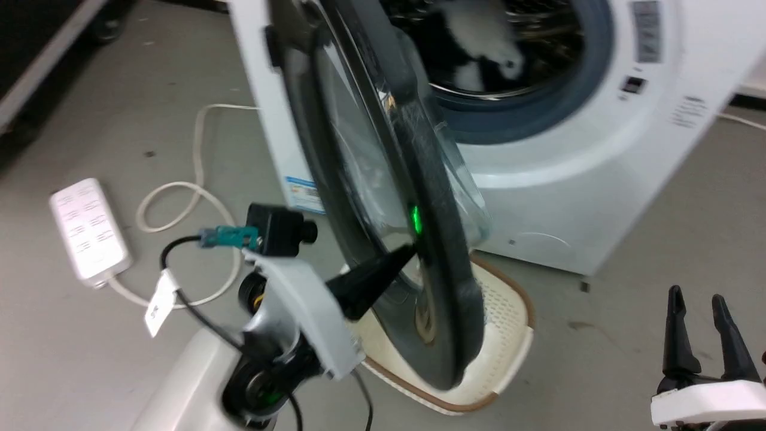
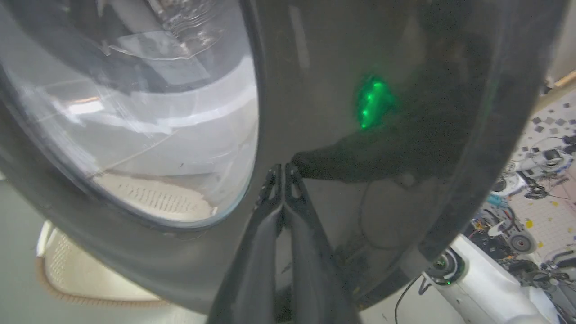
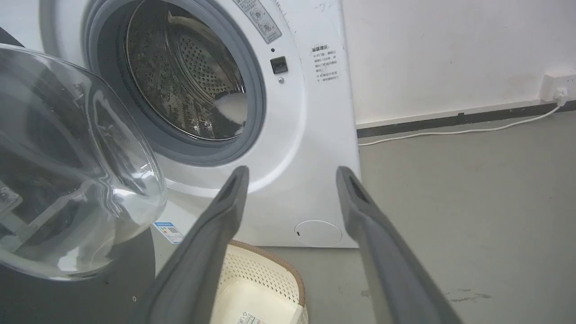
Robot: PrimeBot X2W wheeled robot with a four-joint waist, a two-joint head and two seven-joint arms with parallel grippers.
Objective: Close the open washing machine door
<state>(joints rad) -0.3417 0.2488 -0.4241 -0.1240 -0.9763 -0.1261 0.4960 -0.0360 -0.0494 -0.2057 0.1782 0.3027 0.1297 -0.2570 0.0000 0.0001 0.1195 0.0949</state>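
The white washing machine (image 1: 598,179) stands at the upper right with its steel drum (image 1: 526,42) exposed. Its glossy black door (image 1: 434,197) hangs open, swung out edge-on toward me. My left gripper (image 1: 409,251) is shut, empty, its joined tips pressed against the door's outer black face (image 2: 315,67) beside the glass window (image 2: 135,112); in the left wrist view the gripper's tips (image 2: 283,170) meet the surface. My right gripper (image 1: 697,299) stands open at the lower right, apart from the machine. Seen from the right wrist, the right gripper (image 3: 291,173) faces the machine front (image 3: 315,135) and the door's glass bowl (image 3: 67,157).
A cream perforated laundry basket (image 1: 508,311) lies on the floor under the door's lower edge. A white power strip (image 1: 90,230) and looped cable (image 1: 197,149) lie on the grey floor at left. White fabric (image 1: 479,30) sits inside the drum. A wall socket and cord (image 3: 553,87) run along the wall.
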